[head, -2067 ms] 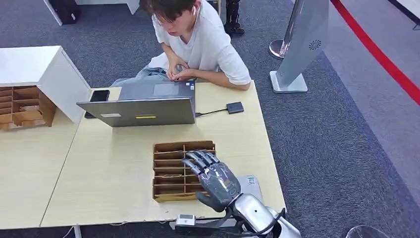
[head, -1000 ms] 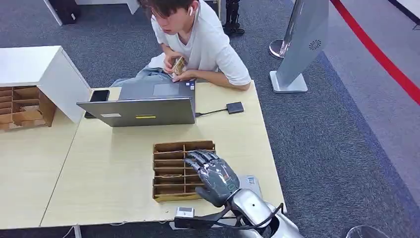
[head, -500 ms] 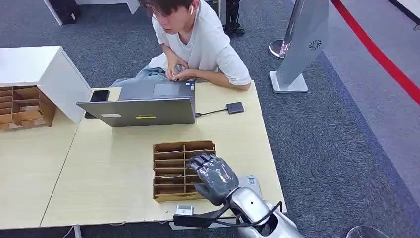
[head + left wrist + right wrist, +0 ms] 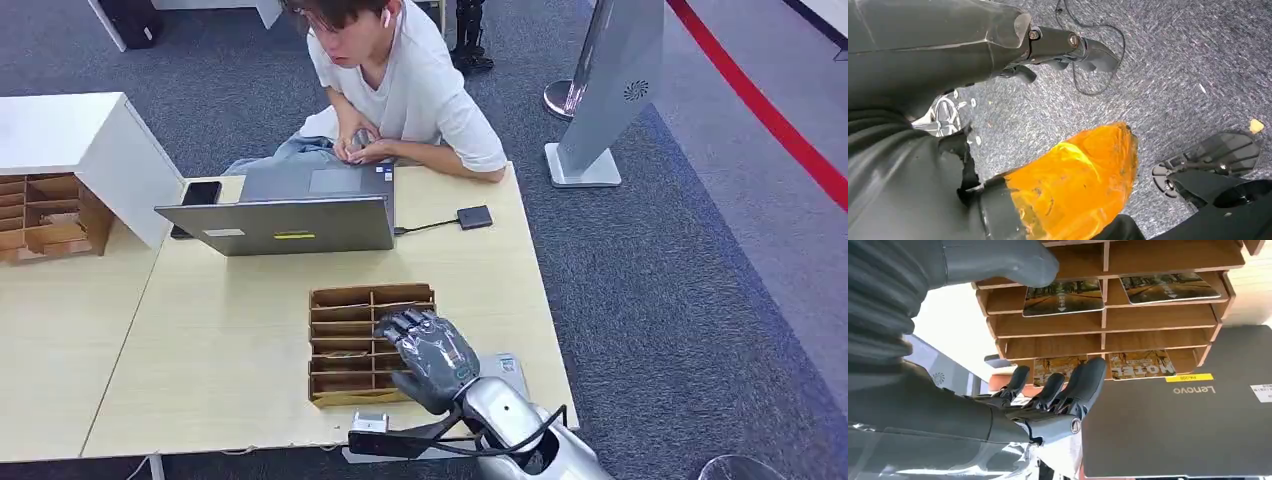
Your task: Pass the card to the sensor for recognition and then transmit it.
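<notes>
My right hand (image 4: 432, 352) over wooden rack (image 4: 340, 345), fingers apart, empty. Cards (image 4: 1063, 296) in slots. Pick step. Next: pinch one card, carry to sensor (image 4: 475, 217). Left hand state: cannot tell.

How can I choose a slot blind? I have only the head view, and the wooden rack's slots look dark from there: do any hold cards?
Observer: Yes. The right wrist view shows four cards in the wooden rack: two scenic cards side by side in one row, and two lettered cards in another.
Operator: Is one being held yet?
Observer: No. The right hand holds nothing, and its fingers are apart in front of the lettered row.
Operator: Anything readable behind the rack?
Observer: The laptop lid reads Lenovo, next to its yellow sticker.
</notes>
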Available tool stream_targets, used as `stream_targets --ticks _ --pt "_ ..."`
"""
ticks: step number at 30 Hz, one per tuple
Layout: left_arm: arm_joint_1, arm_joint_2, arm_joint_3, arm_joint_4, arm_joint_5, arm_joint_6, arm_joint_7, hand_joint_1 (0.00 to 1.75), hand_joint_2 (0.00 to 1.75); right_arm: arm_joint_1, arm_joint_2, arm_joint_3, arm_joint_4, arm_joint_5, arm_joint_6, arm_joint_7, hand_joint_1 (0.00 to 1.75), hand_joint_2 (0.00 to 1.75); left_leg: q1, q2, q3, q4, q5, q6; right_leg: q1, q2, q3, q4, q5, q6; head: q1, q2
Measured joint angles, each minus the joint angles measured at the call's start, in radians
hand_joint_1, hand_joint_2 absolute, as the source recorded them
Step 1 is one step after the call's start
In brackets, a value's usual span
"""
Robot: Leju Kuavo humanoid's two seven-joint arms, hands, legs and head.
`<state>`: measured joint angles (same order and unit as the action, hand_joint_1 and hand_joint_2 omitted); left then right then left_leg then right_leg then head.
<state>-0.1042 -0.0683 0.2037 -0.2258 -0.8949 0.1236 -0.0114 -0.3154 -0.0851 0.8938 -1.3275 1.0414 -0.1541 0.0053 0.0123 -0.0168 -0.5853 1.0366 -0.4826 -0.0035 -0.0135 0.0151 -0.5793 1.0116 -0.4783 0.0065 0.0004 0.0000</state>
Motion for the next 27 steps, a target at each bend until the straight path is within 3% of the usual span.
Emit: stream_targets --ticks 27 --pt "0.000 0.000 0.002 0.000 -0.003 0.000 0.000 0.00 0.00 -0.008 0.000 0.000 0.016 -0.005 0.006 0.002 0.66 1.75 0.000 0.000 0.000 0.000 0.000 0.000 0.000 0.000 0.000 0.000 0.000 0.000 0.000 0.000"
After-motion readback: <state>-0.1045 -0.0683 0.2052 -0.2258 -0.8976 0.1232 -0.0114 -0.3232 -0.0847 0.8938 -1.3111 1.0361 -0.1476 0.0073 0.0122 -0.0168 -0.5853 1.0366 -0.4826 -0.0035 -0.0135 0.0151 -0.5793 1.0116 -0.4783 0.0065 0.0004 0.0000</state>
